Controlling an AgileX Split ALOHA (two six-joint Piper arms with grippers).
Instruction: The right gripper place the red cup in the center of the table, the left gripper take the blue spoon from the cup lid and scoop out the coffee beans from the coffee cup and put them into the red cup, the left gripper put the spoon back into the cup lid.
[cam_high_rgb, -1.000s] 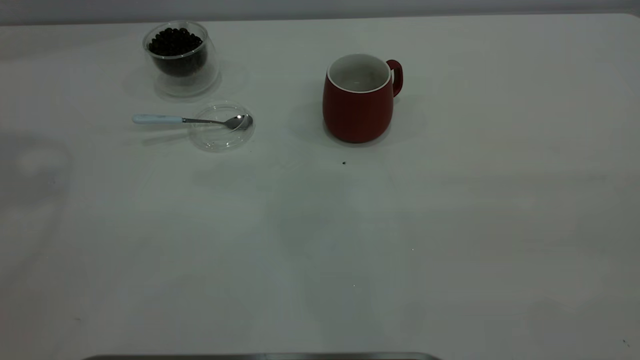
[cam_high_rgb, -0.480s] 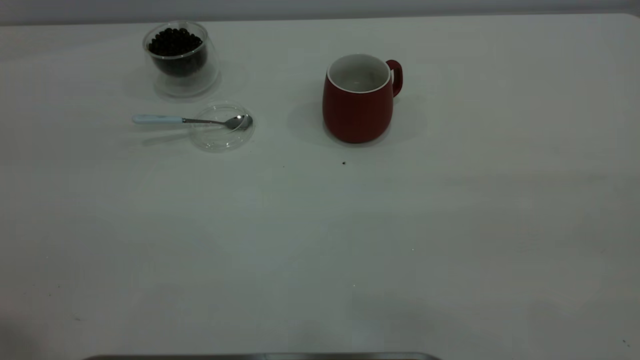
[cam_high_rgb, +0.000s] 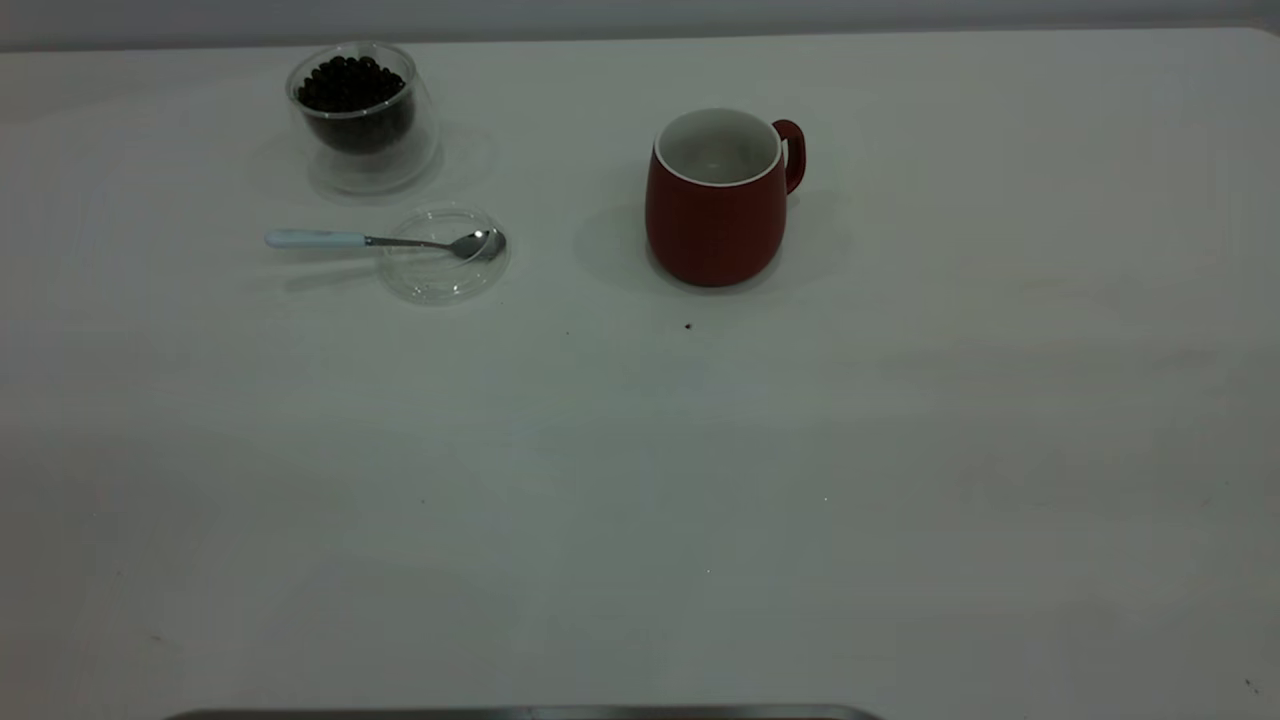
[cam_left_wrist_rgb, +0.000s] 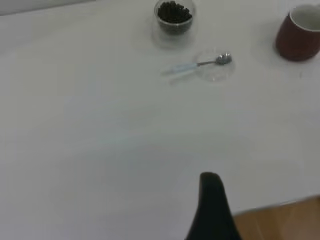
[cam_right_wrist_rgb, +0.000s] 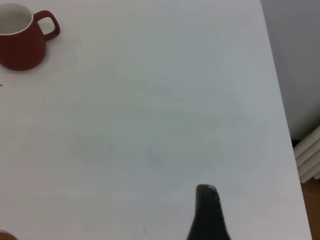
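Observation:
The red cup (cam_high_rgb: 715, 220) stands upright and empty at the table's (cam_high_rgb: 640, 480) far middle, handle to the right. It also shows in the left wrist view (cam_left_wrist_rgb: 297, 37) and the right wrist view (cam_right_wrist_rgb: 20, 42). The coffee cup (cam_high_rgb: 362, 130) stands at the far left, holding the coffee beans (cam_high_rgb: 348, 82). Just in front of it lies the cup lid (cam_high_rgb: 440, 275). The blue spoon (cam_high_rgb: 310, 238) rests with its bowl in the lid and its handle pointing left. Neither gripper shows in the exterior view. My left gripper (cam_left_wrist_rgb: 212, 205) and right gripper (cam_right_wrist_rgb: 206, 215) hover over bare table near its front, far from everything.
A dark speck (cam_high_rgb: 688, 326) lies in front of the red cup. A grey metal edge (cam_high_rgb: 520, 713) runs along the table's front. The left wrist view shows the table's edge with wooden floor (cam_left_wrist_rgb: 285, 220) beyond. The right wrist view shows the table's right edge (cam_right_wrist_rgb: 277, 100).
Faint shadows on the table's left and front have faded away. The cups, lid and spoon have not moved.

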